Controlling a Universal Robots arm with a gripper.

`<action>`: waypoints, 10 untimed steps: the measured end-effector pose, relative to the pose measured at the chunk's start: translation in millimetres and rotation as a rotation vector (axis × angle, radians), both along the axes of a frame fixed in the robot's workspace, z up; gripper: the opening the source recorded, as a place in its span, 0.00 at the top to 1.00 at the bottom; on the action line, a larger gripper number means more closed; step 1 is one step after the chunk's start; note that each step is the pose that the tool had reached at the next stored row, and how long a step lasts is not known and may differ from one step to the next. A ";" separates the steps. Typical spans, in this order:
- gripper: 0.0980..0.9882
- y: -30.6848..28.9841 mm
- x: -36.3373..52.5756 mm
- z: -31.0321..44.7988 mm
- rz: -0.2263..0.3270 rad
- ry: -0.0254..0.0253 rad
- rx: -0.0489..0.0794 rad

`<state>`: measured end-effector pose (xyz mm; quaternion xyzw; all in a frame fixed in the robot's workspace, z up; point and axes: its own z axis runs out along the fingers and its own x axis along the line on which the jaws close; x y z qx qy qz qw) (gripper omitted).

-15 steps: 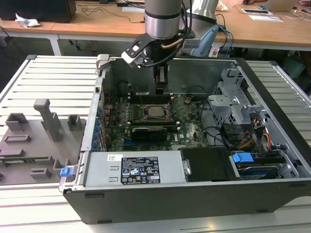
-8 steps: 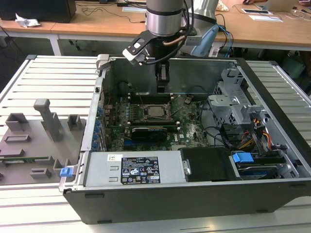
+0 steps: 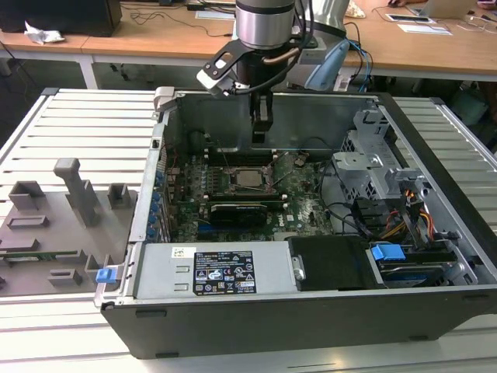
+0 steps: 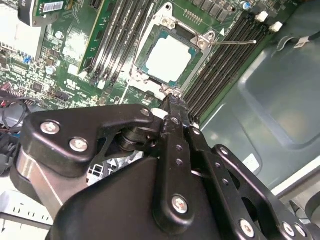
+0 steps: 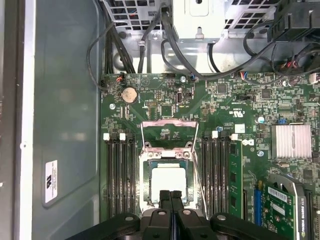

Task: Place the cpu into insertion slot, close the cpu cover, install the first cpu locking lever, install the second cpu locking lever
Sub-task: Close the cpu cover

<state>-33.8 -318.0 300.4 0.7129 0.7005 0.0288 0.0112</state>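
The gripper (image 3: 262, 123) hangs in the upper middle of the exterior view, its two black fingers (image 5: 164, 199) pressed together on nothing. Just below its tip, near the frame's centre, the cpu (image 3: 248, 178) lies flat in the insertion slot (image 3: 233, 178) on the green motherboard (image 3: 303, 206) inside the open computer case (image 3: 311, 318). In the second wrist view a thin wire lever (image 4: 235, 42) juts sideways from the socket across the memory slots (image 4: 220, 62).
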 end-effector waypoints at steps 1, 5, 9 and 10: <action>0.99 0.0 0.3 0.5 0.000 0.0000 0.000; 0.99 0.0 2.6 3.1 0.000 0.0000 0.000; 0.99 0.0 4.2 5.6 0.000 0.0000 0.000; 0.99 0.0 4.3 6.2 0.000 0.0000 0.000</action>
